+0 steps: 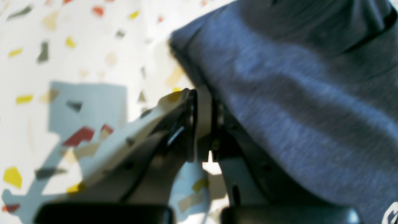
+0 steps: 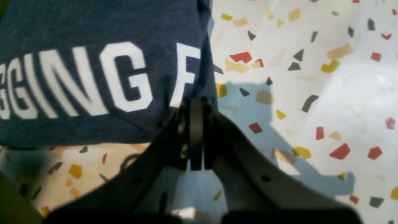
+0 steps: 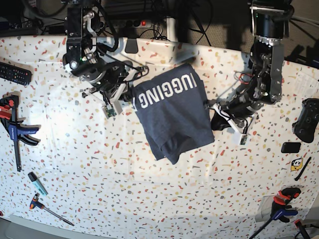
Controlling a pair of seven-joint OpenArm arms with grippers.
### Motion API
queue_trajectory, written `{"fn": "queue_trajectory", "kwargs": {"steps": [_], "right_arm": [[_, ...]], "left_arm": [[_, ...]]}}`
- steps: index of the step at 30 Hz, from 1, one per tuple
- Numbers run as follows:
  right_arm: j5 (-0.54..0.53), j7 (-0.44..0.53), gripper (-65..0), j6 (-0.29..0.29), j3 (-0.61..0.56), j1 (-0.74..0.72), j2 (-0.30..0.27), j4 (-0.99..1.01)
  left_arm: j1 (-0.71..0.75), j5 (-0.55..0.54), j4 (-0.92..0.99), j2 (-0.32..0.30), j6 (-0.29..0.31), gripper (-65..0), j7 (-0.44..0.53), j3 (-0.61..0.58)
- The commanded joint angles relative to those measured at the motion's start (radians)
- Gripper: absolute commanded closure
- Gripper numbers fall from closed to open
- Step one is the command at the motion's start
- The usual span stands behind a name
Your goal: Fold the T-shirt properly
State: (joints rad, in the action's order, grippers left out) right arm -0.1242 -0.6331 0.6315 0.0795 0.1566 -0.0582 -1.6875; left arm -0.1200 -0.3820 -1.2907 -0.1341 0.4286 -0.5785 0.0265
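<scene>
One T-shirt (image 3: 172, 112), navy, white block letters facing up, bunched mid-table (image 3: 124, 199) between two arms. Right gripper (image 2: 196, 104) has its jaws pressed together, empty, above the shirt edge beside the lettering. Left gripper (image 1: 203, 102) is also shut and empty, near the fabric's opposite edge (view blurred). Around it: two red-handled clamps (image 3: 12, 122) (image 3: 281, 204), one remote (image 3: 15, 73), one black gamepad (image 3: 306, 119), two small hand tools (image 3: 42, 199) lower left.
</scene>
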Motion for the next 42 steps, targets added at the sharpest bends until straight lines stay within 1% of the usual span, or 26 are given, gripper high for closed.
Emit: {"fn": "queue_trajectory", "kwargs": {"steps": [1,2,5,8,10,12,15,18,20,24,25,28,32,36,38,42], "right_arm": [[-0.014,0.024,0.0,0.007,0.011,-0.003,0.000,-0.039],[-0.014,0.023,0.0,0.007,0.023,0.003,0.000,-0.057],[-0.022,0.017,0.0,0.007,0.075,0.019,0.000,-0.113],[-0.073,-0.010,0.0,0.008,0.133,0.035,0.000,-0.169],[-0.094,-0.019,0.0,0.010,0.172,0.052,0.000,-0.208],[-0.098,-0.020,0.0,0.033,0.211,0.077,0.000,-0.241],[-0.097,-0.028,0.0,0.047,0.256,0.124,0.000,-0.281],[-0.106,-0.045,0.0,0.047,0.296,0.181,0.000,-0.307],[-0.147,-0.049,0.0,0.047,0.331,0.224,-0.003,-0.319],[-0.230,-0.055,0.0,0.054,0.414,0.304,-0.003,-0.342],[-0.251,-0.065,0.0,0.063,0.433,0.322,-0.003,-0.347],[-0.315,-0.111,0.0,0.067,0.490,0.372,-0.003,-0.361],[-0.385,-0.142,0.0,0.067,0.561,0.440,-0.003,-0.380],[-0.433,-0.172,0.0,0.067,0.621,0.515,-0.003,-0.406],[-0.438,-0.181,0.0,0.067,0.643,0.552,-0.003,-0.415],[-0.438,-0.218,0.0,0.067,0.659,0.616,-0.003,-0.416]], "left_arm": [[-0.029,-0.011,-0.024,-0.015,0.003,0.0,0.022,0.005],[-0.032,-0.010,-0.034,-0.019,-0.008,0.0,0.011,0.005],[-0.027,-0.010,-0.097,-0.043,-0.090,0.0,-0.030,0.005],[0.002,-0.011,-0.186,-0.095,-0.132,0.0,-0.054,0.005],[0.045,-0.011,-0.259,-0.130,-0.168,0.0,-0.053,0.005],[0.101,-0.011,-0.328,-0.158,-0.202,0.0,-0.053,0.005],[0.188,-0.010,-0.408,-0.193,-0.217,0.0,-0.053,0.008],[0.282,-0.012,-0.476,-0.216,-0.220,0.0,-0.049,0.031],[0.344,-0.015,-0.523,-0.218,-0.220,0.0,-0.050,0.063],[0.470,-0.097,-0.608,-0.218,-0.219,0.0,-0.048,0.165],[0.498,-0.103,-0.625,-0.218,-0.215,0.0,-0.049,0.192],[0.587,-0.131,-0.665,-0.218,-0.180,0.0,-0.049,0.262],[0.707,-0.177,-0.678,-0.218,-0.128,0.0,-0.048,0.321],[0.818,-0.176,-0.678,-0.217,-0.114,0.0,-0.037,0.356],[0.869,-0.176,-0.678,-0.217,-0.094,0.0,-0.027,0.369],[0.956,-0.168,-0.677,-0.210,-0.091,0.0,-0.015,0.373]]}}
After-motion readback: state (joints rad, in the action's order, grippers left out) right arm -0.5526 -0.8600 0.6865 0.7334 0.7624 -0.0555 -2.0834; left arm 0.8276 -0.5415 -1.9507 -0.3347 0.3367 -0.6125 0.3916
